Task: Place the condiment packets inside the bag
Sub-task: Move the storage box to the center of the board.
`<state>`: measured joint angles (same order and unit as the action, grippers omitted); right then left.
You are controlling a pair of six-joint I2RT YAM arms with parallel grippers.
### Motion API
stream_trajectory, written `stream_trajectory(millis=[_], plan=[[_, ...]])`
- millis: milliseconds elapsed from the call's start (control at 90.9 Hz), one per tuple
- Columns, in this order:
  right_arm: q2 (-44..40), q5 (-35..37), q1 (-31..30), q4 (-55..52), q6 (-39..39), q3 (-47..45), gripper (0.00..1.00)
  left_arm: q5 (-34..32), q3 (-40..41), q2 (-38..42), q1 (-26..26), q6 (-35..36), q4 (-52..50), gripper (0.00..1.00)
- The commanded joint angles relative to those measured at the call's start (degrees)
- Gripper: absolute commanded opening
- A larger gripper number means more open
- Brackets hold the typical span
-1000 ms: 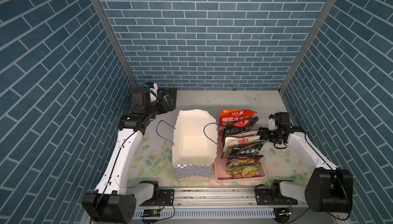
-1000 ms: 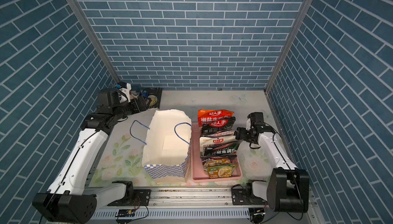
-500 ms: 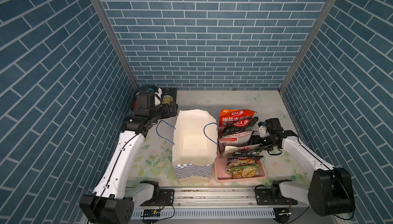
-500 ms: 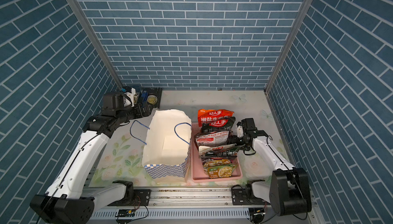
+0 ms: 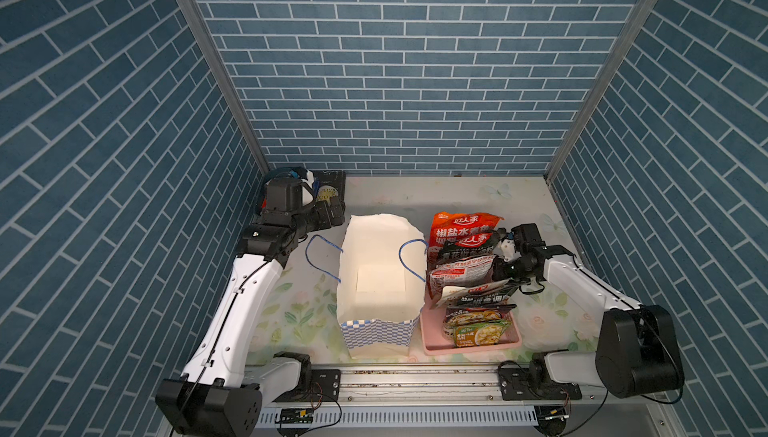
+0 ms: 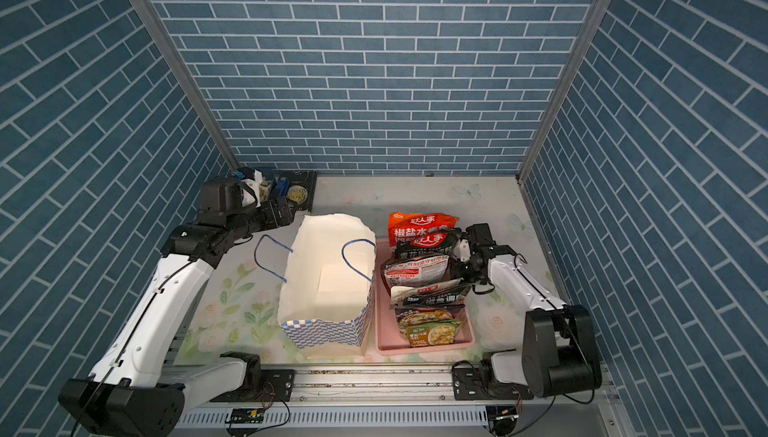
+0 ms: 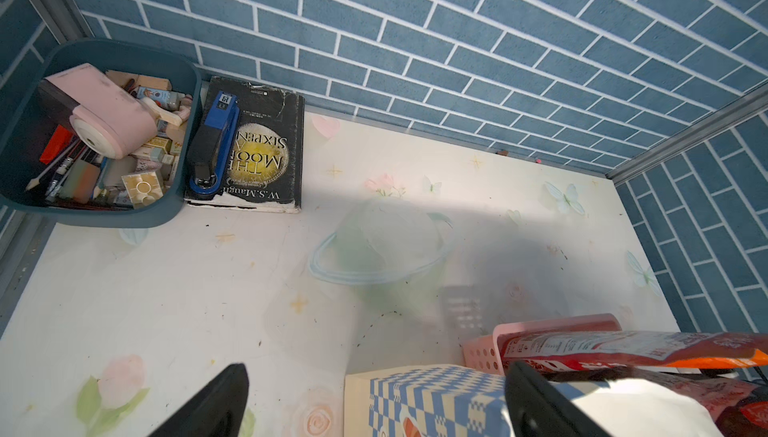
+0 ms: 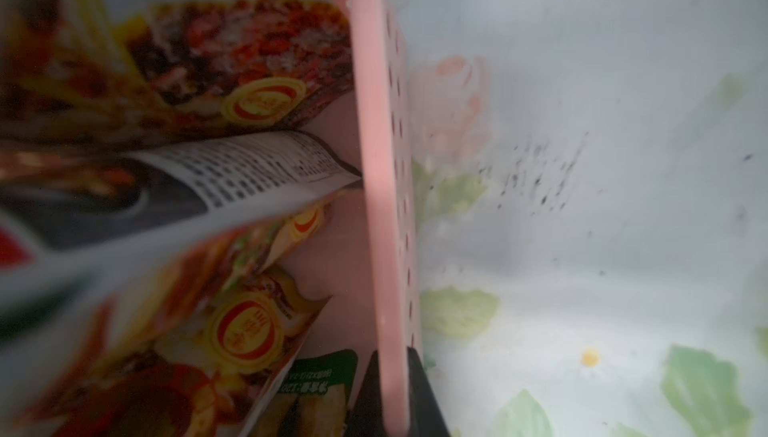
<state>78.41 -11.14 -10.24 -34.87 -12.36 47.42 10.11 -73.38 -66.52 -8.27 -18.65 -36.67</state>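
At mid-table, upright with mouth open and white interior showing in both top views: the bag, a blue cord handle on each long side. Just to its right, close alongside, the pink basket, packed with the condiment packets standing on edge in a row from far to near, orange at the far end, green at the near end. Pinched between the fingers of the right gripper: the basket's right wall, one black finger inside, the other outside, packets just beside the inner one. Near the bag's far-left corner, the left gripper, fingers spread wide, gripping nothing. In the far-left corner of the table, a blue tray of stationery; right beside it, a black book with a blue stapler lying on top.
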Motion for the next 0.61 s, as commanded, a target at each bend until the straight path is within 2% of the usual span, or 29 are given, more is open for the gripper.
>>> stream_trajectory(millis=[0,132,187,308,572,594], plan=[[4.35,9.58,3.98,3.84,0.64,4.68,0.00,-0.87,-1.88,0.86,-0.16,-0.27,-1.27,1.00],[10.52,9.62,9.36,5.32,5.00,9.78,0.00,-1.35,-2.02,1.11,-0.16,-0.27,-1.65,1.00],[13.91,7.59,10.76,5.55,6.12,12.84,0.00,-1.63,-1.96,0.98,-0.16,-0.34,-1.60,1.00],[23.16,7.18,11.27,4.86,11.23,22.57,0.00,-1.78,-2.06,0.53,-0.16,-0.56,-1.50,1.00],[41.99,12.25,12.43,3.05,19.81,46.82,0.00,-2.74,-2.61,-0.18,-0.16,-0.37,-1.88,1.00],[43.31,12.29,12.50,2.29,19.89,48.96,0.07,-2.99,-2.46,-0.14,-0.16,-0.45,-1.78,1.00]])
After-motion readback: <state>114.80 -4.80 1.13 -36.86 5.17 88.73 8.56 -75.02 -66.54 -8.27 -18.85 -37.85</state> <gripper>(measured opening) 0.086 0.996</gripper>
